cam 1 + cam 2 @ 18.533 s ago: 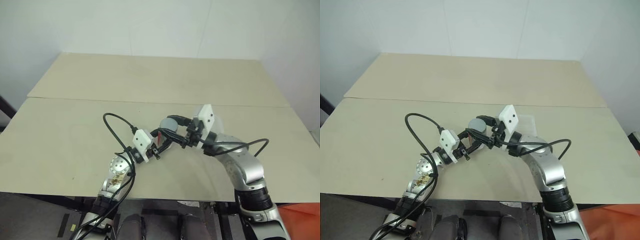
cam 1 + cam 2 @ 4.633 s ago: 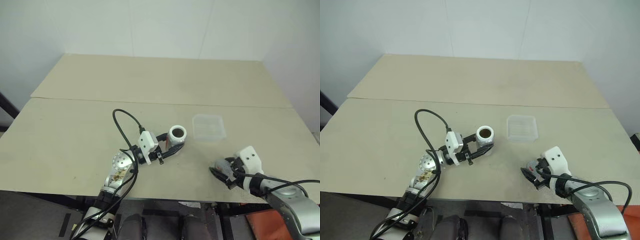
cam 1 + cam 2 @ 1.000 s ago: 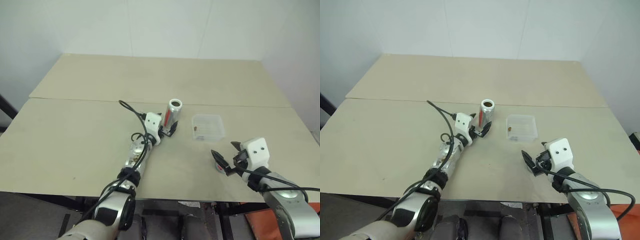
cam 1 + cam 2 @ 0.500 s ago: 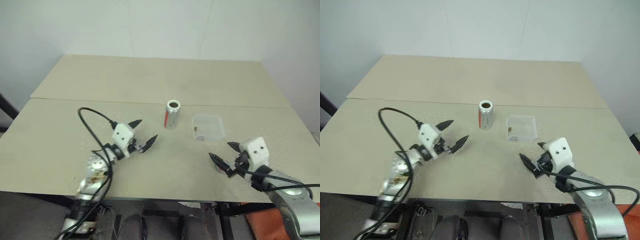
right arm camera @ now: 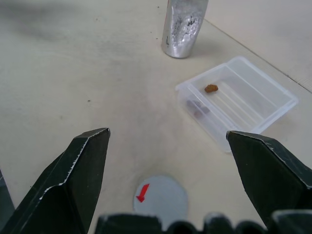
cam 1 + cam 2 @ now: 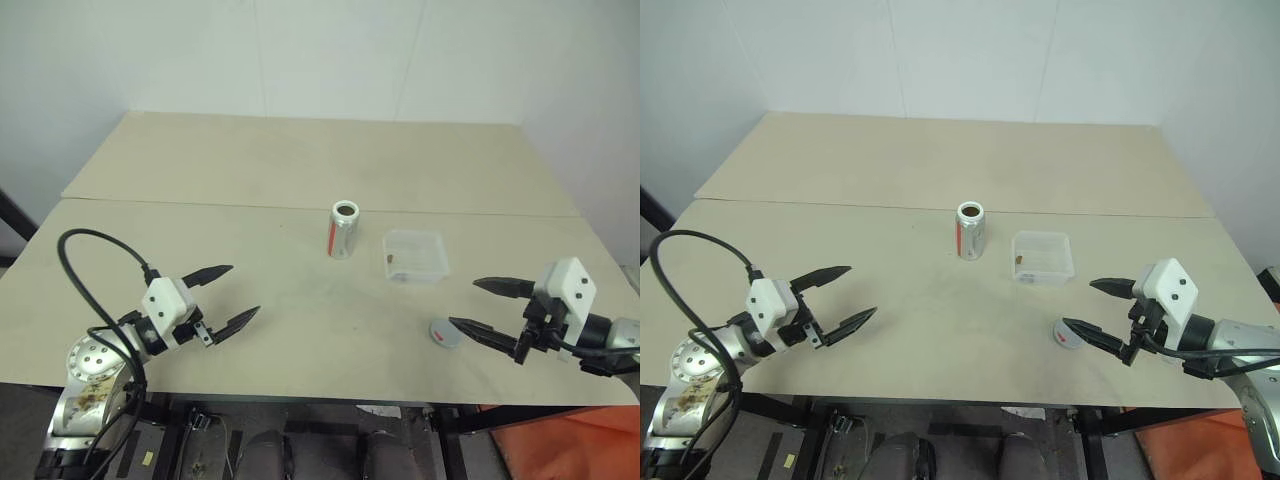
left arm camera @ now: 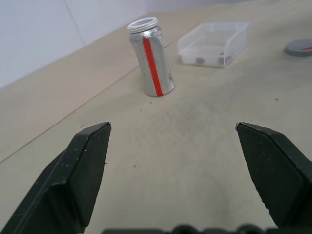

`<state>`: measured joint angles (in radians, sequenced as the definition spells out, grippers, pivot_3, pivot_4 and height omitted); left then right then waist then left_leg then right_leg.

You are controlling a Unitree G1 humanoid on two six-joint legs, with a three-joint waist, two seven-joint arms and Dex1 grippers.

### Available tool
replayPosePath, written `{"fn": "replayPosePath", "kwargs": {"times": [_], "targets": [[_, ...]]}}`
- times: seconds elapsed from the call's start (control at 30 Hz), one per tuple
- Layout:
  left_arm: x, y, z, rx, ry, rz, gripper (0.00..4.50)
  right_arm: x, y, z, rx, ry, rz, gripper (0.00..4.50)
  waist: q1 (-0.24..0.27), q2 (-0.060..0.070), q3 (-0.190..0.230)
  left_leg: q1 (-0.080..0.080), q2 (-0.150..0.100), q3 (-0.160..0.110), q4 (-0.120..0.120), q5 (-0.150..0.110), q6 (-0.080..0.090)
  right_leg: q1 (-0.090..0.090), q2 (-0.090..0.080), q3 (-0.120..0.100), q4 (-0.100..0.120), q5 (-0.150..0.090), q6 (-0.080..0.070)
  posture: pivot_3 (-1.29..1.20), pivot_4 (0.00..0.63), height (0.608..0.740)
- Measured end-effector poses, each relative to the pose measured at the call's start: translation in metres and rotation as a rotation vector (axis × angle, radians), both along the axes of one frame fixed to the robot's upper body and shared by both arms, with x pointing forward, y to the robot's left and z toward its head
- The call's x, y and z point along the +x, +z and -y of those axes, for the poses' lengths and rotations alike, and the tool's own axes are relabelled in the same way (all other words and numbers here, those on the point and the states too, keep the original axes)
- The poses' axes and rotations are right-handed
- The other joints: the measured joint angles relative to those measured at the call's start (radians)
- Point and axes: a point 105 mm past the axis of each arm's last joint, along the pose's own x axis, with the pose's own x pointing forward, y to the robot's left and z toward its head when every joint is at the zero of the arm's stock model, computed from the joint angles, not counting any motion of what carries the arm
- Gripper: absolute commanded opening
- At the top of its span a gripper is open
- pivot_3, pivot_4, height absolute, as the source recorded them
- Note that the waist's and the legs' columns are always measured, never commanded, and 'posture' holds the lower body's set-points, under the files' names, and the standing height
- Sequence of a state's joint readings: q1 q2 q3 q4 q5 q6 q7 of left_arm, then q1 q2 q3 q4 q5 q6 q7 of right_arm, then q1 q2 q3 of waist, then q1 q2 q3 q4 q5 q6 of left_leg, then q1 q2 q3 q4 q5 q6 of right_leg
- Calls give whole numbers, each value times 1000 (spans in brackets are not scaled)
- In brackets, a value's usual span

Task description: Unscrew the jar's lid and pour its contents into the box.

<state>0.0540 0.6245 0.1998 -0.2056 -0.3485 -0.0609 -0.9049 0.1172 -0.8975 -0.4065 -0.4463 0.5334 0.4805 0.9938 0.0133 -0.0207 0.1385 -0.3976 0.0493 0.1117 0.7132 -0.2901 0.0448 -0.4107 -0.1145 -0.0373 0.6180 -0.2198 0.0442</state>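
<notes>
The silvery jar [image 6: 343, 229] with a red stripe stands upright and uncapped in the middle of the table. To its right lies the clear box [image 6: 415, 254] with small brown contents [image 5: 211, 88] inside. The grey lid [image 6: 445, 333] rests flat on the table near the front right, a red arrow on its top. My right gripper [image 6: 484, 307] hovers open just right of the lid, empty. Far off at the front left, my left gripper [image 6: 226, 296] is open and empty, pointing toward the jar.
The tan table [image 6: 300, 160] runs far back behind the jar, with a seam across it. A black cable [image 6: 85, 260] loops above my left arm near the table's front left edge.
My left gripper has drawn back from the jar to the front left. The right gripper has pulled right, uncovering the lid on the table. Jar and box stay put.
</notes>
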Motion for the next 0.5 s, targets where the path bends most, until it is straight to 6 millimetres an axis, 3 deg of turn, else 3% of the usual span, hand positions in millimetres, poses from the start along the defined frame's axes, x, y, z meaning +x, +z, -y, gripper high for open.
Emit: {"fn": "replayPosePath", "kwargs": {"times": [0.3, 0.5], "targets": [[-9, 4, -37, 164, 50, -25, 4473, 0, 10, 20, -121, 51, 2, 4500, -2, 0, 0, 1, 1, 0, -1, 0, 0, 1, 0, 0, -2, 0, 0, 0, 150, 740], [-8, 6, -69, 229, 110, -113, 4473, 3, 14, 10, -143, 122, 8, 4500, -4, 0, 0, 2, 1, 1, -2, 0, 0, 1, 0, 0, -3, 0, -1, 0, 150, 740]]}}
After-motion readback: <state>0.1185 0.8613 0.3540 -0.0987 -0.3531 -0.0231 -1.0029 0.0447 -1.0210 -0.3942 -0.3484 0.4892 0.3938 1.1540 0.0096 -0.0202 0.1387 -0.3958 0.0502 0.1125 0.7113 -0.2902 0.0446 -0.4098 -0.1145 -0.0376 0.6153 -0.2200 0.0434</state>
